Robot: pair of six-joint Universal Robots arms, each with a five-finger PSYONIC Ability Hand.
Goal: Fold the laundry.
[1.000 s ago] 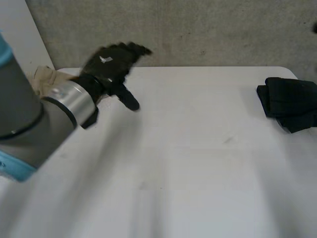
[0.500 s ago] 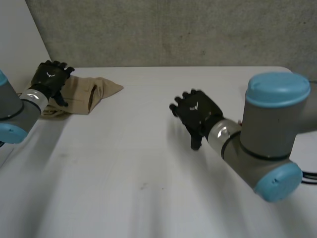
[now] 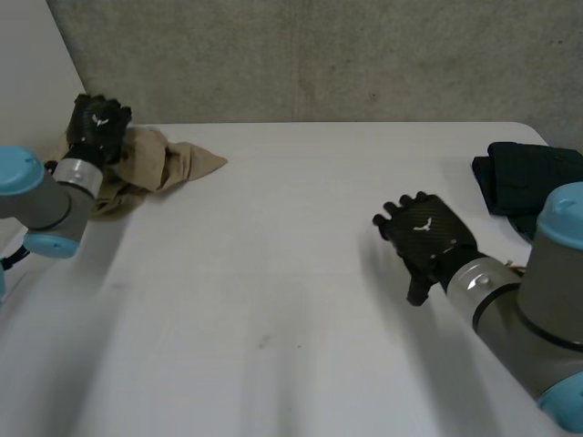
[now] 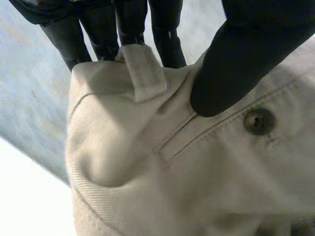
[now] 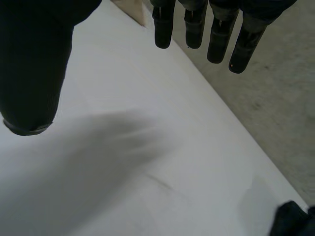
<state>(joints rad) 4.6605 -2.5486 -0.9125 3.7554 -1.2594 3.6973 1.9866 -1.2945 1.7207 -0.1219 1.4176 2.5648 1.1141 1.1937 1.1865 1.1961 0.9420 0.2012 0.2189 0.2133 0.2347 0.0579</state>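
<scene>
Left hand [image 3: 98, 127] clamped on beige garment [image 3: 168, 164]; right hand [image 3: 426, 238] free.
Your left thumb and fingers [image 4: 167, 39] pinch its waistband at the surface's [image 3: 291, 300] far left corner; your right fingers hang straight, holding nothing.

Beige garment [image 3: 168, 164], table's 10 o'clock: matt twill cloth, finely ribbed; its button [image 4: 259, 121] is dull brown with a slight sheen. Dark garment [image 3: 528, 187], 2 o'clock: soft matt cloth. Table [image 3: 291, 300]: white, smooth, matt. Wall [image 3: 319, 55]: rough grey concrete. Left hand [image 3: 98, 127] and right hand [image 3: 424, 238]: matt black.
</scene>
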